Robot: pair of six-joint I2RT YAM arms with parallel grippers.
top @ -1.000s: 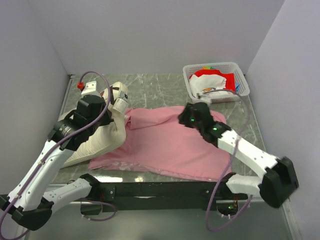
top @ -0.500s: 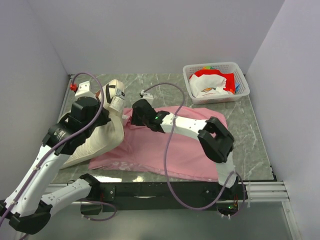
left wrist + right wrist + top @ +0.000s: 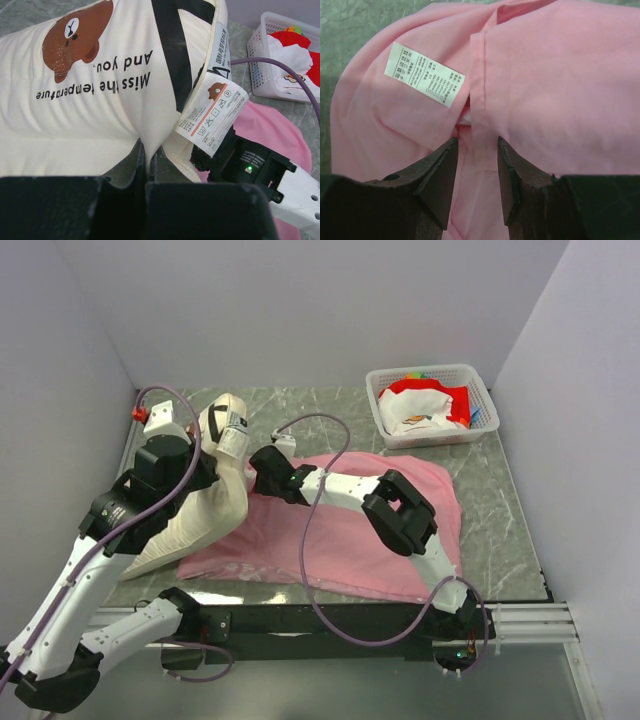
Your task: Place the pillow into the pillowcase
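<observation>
Top external is showing us holding the pillow [image 3: 200,520] up by its far end with the left gripper [image 3: 147,157]. Its near part is slumping on the surface [image 3: 500,500] at the left, touching the pillowcase [image 3: 350,550], which is lying flat across the middle. On the left wrist view our jaws are pinching tight on a fold of the pillow below the bear mark [image 3: 75,37], with the care tag [image 3: 212,112] dangling toward the right arm. We're judging that the raised end is there to be fed into the opening.

The right gripper [image 3: 477,150] is hovering at the pillowcase's left edge. Its jaws are narrowly parted and straddling the hem [image 3: 479,100] beside a white label [image 3: 424,74], with nothing clamped yet. We reckon it's lining up to pinch one layer and open the mouth.

The left arm is arching up from the near left with its wrist angling far. The right arm is reaching leftward across the pink cloth, its elbow bending above it.
</observation>
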